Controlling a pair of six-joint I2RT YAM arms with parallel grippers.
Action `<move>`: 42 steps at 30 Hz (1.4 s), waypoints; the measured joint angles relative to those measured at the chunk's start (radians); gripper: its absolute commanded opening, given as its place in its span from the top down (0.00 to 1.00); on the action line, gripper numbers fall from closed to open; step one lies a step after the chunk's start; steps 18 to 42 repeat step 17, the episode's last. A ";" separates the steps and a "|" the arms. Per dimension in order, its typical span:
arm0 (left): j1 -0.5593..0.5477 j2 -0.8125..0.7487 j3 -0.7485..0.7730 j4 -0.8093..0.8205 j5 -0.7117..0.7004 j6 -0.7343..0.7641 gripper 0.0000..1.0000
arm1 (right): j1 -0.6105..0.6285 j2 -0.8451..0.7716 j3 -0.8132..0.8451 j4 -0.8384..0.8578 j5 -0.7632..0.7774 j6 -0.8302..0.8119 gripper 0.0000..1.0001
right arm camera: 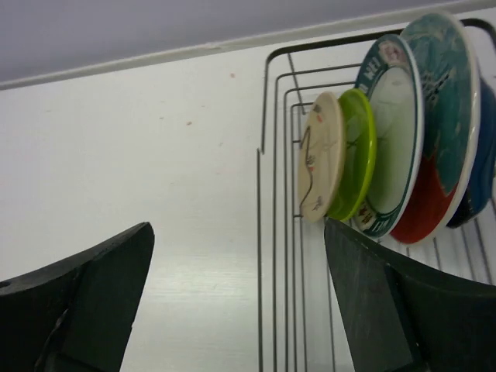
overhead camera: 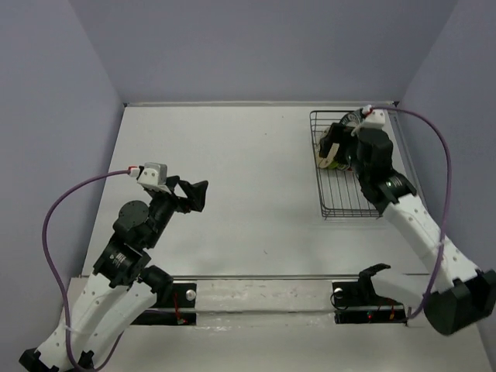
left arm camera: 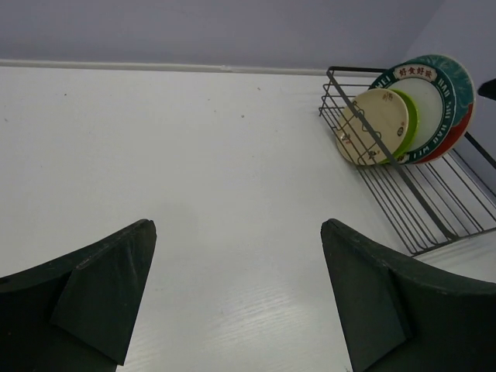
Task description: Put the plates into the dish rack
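the dish rack (overhead camera: 345,198), far right, holds on edge the beige plate (right arm camera: 319,159), lime green plate (right arm camera: 359,147), blue-rimmed plate (right arm camera: 394,124), red plate (right arm camera: 435,167) and dark blue plate (right arm camera: 485,159). left gripper (left arm camera: 238,225) and right gripper (right arm camera: 236,229) gape wide, empty. no orange plate shows; the right arm would best rise straight up, without nudging the beige one.

Bright, even light; soft shadows, right wrist view blurred by motion.

The left arm (overhead camera: 116,263) is folded at the elbow, and the left pincer (overhead camera: 195,194) points toward the right with its jaws wide apart. The right arm (overhead camera: 418,225) stretches far forward, and the right pincer (right arm camera: 238,226) is likewise spread, gripping nothing.
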 measured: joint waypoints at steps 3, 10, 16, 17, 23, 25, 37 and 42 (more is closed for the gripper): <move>0.000 0.032 0.000 0.001 0.000 0.000 0.01 | 0.000 -0.235 -0.217 0.093 -0.111 0.041 0.00; 0.000 0.143 0.000 -0.001 0.011 -0.002 0.01 | 0.000 -0.573 -0.513 0.130 -0.237 0.109 0.00; 0.000 0.193 0.003 -0.001 0.037 -0.017 0.01 | 0.000 -0.719 -0.531 0.117 -0.285 0.097 0.00; 0.000 0.198 0.005 -0.001 0.047 -0.023 0.01 | 0.000 -0.739 -0.530 0.117 -0.290 0.093 0.00; 0.000 0.198 0.005 -0.001 0.047 -0.023 0.01 | 0.000 -0.739 -0.530 0.117 -0.290 0.093 0.00; 0.000 0.198 0.005 -0.001 0.047 -0.023 0.01 | 0.000 -0.739 -0.530 0.117 -0.290 0.093 0.00; 0.000 0.198 0.005 -0.001 0.047 -0.023 0.01 | 0.000 -0.739 -0.530 0.117 -0.290 0.093 0.00; 0.000 0.198 0.005 -0.001 0.047 -0.023 0.01 | 0.000 -0.739 -0.530 0.117 -0.290 0.093 0.00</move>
